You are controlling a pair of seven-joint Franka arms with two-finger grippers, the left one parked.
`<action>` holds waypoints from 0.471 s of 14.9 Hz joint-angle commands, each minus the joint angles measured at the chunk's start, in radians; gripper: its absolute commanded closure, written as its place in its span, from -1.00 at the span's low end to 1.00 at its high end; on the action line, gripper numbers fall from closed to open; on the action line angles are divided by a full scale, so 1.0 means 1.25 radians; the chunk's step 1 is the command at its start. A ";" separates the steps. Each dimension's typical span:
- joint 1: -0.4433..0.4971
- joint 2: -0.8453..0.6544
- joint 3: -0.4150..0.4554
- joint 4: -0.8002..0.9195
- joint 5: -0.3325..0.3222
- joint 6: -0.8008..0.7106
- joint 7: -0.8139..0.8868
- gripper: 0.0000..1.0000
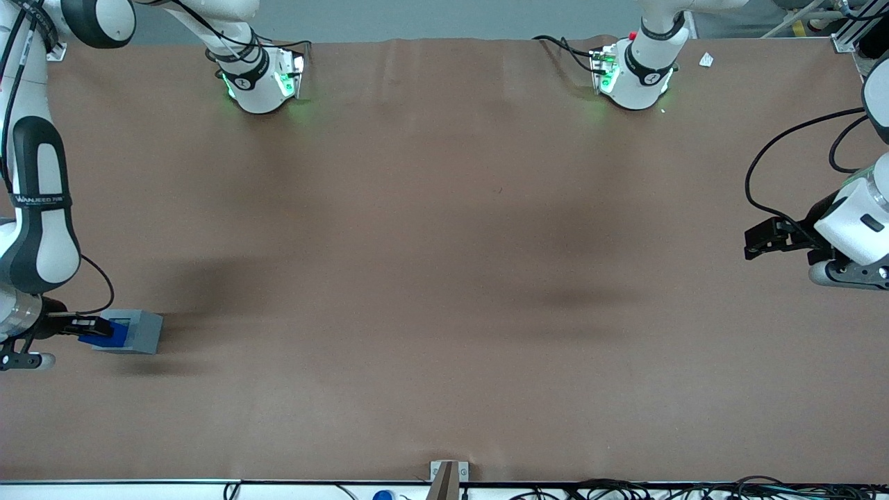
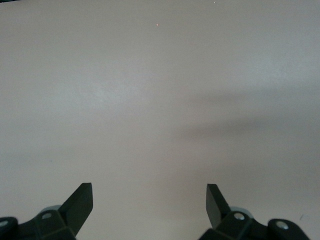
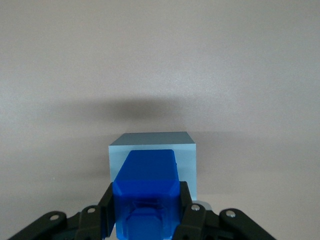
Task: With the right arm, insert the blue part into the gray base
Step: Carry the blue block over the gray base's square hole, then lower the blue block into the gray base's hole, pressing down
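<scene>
The gray base hangs above the brown table at the working arm's end, fairly near the front camera. The right arm reaches down to it, and its gripper is shut on the blue part. In the front view the blue part lies against the base's left end, partly over its top. In the right wrist view the gripper clamps the blue part between both fingers, directly above the gray base. The blue part covers the base's recess.
The brown table stretches wide toward the parked arm's end. Two white arm bases with green lights stand at the table's edge farthest from the front camera. Cables and a small bracket lie along the nearest edge.
</scene>
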 commanded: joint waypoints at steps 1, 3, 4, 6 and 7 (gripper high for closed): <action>-0.014 0.028 0.009 0.015 0.000 0.008 0.012 0.99; -0.015 0.029 0.009 0.013 0.001 0.008 0.013 0.99; -0.015 0.029 0.009 0.011 0.001 0.004 0.015 0.99; -0.016 0.029 0.009 0.011 0.002 0.000 0.015 0.99; -0.021 0.029 0.009 0.011 0.002 0.000 0.015 0.99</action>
